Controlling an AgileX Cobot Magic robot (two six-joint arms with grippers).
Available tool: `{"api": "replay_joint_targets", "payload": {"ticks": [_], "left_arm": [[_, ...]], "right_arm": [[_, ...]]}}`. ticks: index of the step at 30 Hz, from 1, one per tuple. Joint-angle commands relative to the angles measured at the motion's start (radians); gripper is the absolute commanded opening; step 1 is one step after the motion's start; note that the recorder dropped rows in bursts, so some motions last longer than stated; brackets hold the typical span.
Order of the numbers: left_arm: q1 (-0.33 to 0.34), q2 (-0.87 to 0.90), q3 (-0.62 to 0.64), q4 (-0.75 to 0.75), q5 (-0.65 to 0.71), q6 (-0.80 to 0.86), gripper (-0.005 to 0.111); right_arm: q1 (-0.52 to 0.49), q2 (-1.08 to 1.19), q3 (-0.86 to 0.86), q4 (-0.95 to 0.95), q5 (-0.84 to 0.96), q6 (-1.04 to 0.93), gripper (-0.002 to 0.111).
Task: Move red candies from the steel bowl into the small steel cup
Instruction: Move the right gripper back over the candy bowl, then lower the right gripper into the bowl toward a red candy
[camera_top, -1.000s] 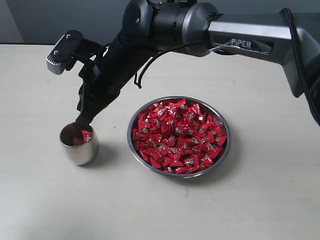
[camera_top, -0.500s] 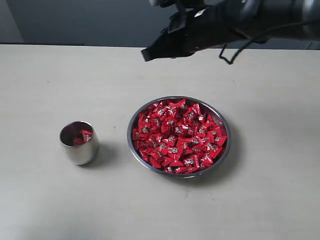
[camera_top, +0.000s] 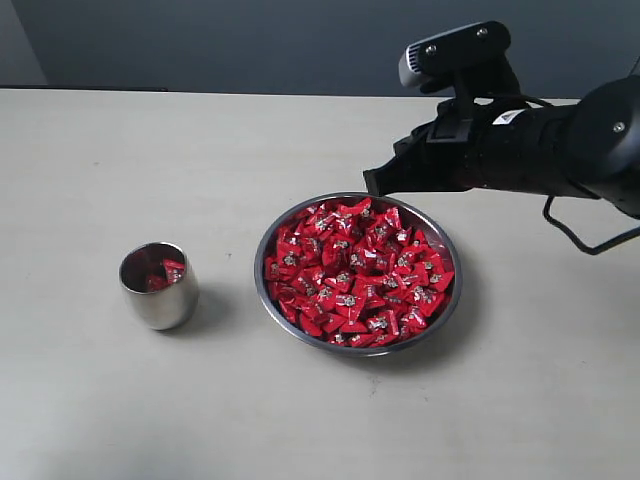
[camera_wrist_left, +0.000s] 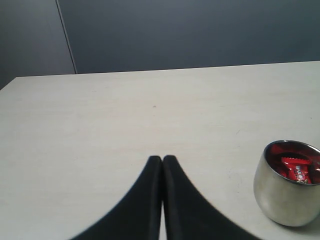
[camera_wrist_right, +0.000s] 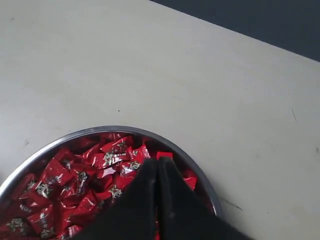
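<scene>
The steel bowl (camera_top: 259, 272) sits at the table's middle, heaped with red candies (camera_top: 355, 270). To its left stands the small steel cup (camera_top: 160, 298) with a few red candies (camera_top: 168, 271) inside. My right gripper (camera_top: 373, 183) hovers over the bowl's far rim, shut; in the right wrist view its tips (camera_wrist_right: 159, 163) hang above the candies (camera_wrist_right: 65, 180) just inside the rim (camera_wrist_right: 100, 131). I cannot tell whether the tips pinch anything. My left gripper (camera_wrist_left: 162, 159) is shut and empty, well above bare table, with the cup (camera_wrist_left: 280, 197) off to one side. It does not show in the exterior view.
The pale table (camera_top: 120, 160) stretches wide around the bowl and cup. A dark wall (camera_top: 250, 40) runs behind the table's far edge. The right arm's black body (camera_top: 540, 140) hangs over the table's far right.
The right arm has swung from just above the cup, up across the back, and down to the bowl's far right rim. Cup and bowl have not moved.
</scene>
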Motion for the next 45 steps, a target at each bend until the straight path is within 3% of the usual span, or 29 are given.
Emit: {"api": "replay_joint_targets", "payload": {"ticks": [1,31,39,45], "left_arm": [[0.001,-0.004,0.004,-0.003,-0.002,-0.002,0.0],[0.001,-0.004,0.004,-0.003,-0.002,-0.002,0.0],[0.001,-0.004,0.004,-0.003,-0.002,-0.002,0.0],[0.001,-0.004,0.004,-0.003,-0.002,-0.002,0.0]], "right_arm": [[-0.005,-0.014,0.009,0.041,0.0,-0.006,-0.001],[-0.005,-0.113,0.009,0.094,0.084,-0.006,-0.001],[-0.005,-0.087,0.003,-0.017,0.135,-0.008,-0.001],[-0.005,0.047,-0.094,-0.087,0.187,-0.008,-0.001]]}}
